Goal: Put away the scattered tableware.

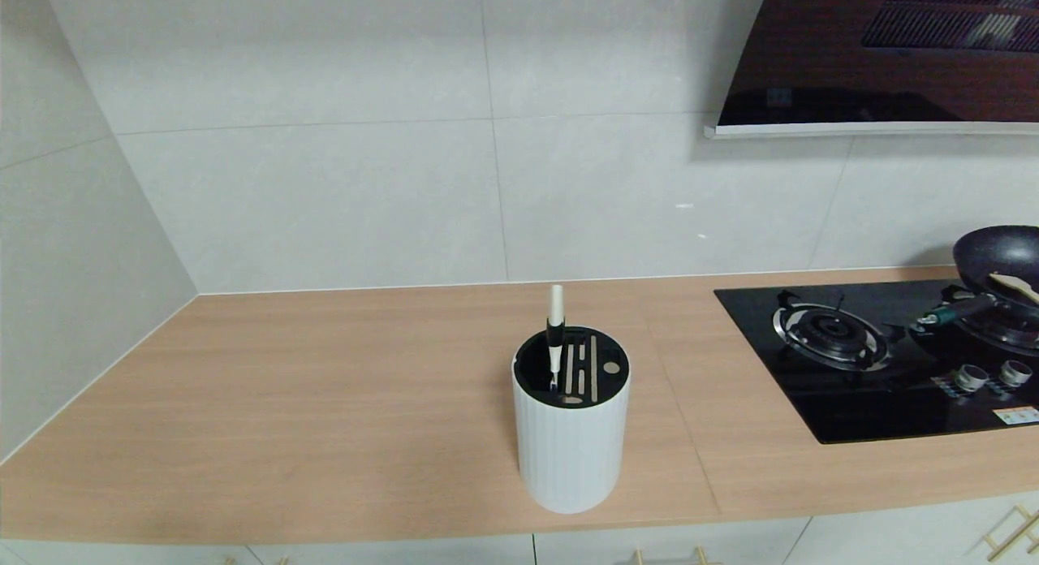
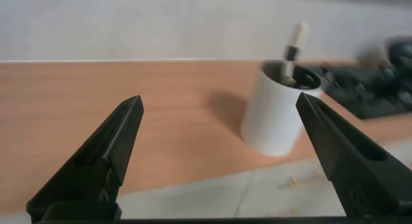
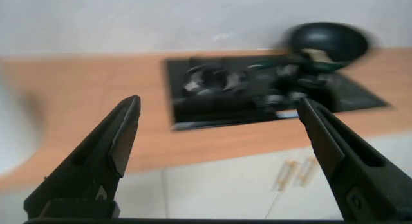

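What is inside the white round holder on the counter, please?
One utensil with a cream handle stands upright in the white holder, in the open part of its black top. The narrow slots beside it look empty. The holder's wall hides everything lower down.

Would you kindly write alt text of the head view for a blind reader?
A white ribbed holder stands on a wooden countertop, one black-and-cream utensil upright in its slotted top. A black gas hob with a dark pan lies at right.

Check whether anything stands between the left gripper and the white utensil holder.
Nothing visible does. The open left gripper faces the white utensil holder with only wooden counter between them. One white-handled utensil stands in the holder's top.
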